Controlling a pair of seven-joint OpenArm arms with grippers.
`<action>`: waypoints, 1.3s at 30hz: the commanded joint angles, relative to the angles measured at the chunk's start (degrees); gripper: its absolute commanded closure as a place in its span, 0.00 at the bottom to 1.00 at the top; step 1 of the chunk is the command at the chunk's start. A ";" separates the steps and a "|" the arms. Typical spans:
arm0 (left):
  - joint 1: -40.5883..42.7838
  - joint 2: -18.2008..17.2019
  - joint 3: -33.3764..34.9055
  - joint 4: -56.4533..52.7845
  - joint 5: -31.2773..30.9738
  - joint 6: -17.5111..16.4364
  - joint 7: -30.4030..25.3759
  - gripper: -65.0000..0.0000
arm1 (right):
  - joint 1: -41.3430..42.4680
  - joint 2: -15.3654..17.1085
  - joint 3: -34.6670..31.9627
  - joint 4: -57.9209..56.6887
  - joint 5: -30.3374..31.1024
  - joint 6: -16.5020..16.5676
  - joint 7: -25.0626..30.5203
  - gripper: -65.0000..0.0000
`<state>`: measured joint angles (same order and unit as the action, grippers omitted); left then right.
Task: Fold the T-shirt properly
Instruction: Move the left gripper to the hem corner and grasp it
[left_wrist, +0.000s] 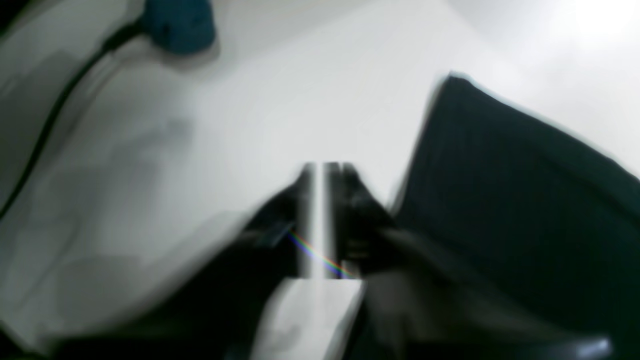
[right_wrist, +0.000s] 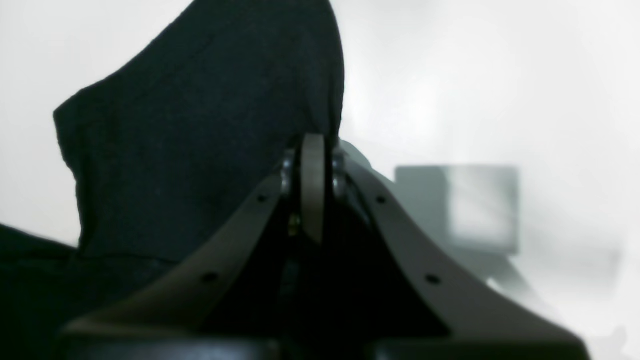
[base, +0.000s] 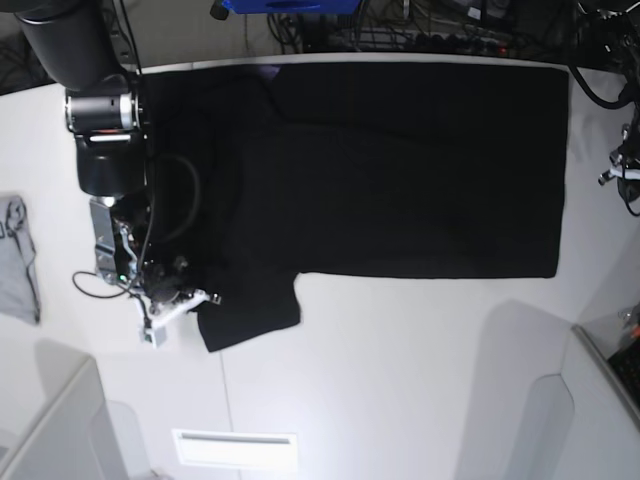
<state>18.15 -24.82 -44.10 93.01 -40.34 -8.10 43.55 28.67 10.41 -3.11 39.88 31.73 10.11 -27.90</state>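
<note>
The black T-shirt (base: 400, 170) lies spread flat across the far half of the white table (base: 400, 380), with one short sleeve (base: 250, 310) sticking out toward the front left. My right gripper (base: 190, 298) sits at that sleeve's left edge. In the right wrist view its jaws (right_wrist: 312, 150) are pressed together, and black cloth (right_wrist: 200, 125) rises from their tips. The left wrist view is blurred. My left gripper (left_wrist: 320, 172) hangs over bare table with a narrow bright gap between its fingers and nothing in it. A corner of the T-shirt (left_wrist: 500, 200) lies just to its right.
A small grey garment (base: 18, 260) lies at the table's left edge. A blue object (base: 290, 5) and cables sit beyond the far edge. A black cable (left_wrist: 55, 115) runs at the left of the left wrist view. A white slotted plate (base: 235, 448) lies near the front.
</note>
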 joint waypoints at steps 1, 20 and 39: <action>-2.02 -1.95 0.10 -1.01 -0.41 -0.12 -1.13 0.64 | 0.48 0.09 -0.36 -0.10 -0.74 -0.48 -2.91 1.00; -37.89 -7.40 29.55 -38.37 8.47 -0.12 -1.66 0.25 | 0.74 0.18 -0.09 -0.10 -0.74 -0.48 -3.00 1.00; -41.32 -4.06 34.29 -41.45 10.75 -0.12 -1.75 0.25 | 0.48 0.27 -0.09 -0.01 -0.74 -0.48 -2.91 1.00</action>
<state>-21.69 -27.64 -9.50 50.98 -29.19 -7.99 42.70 28.80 10.37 -3.22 39.86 32.16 10.13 -28.49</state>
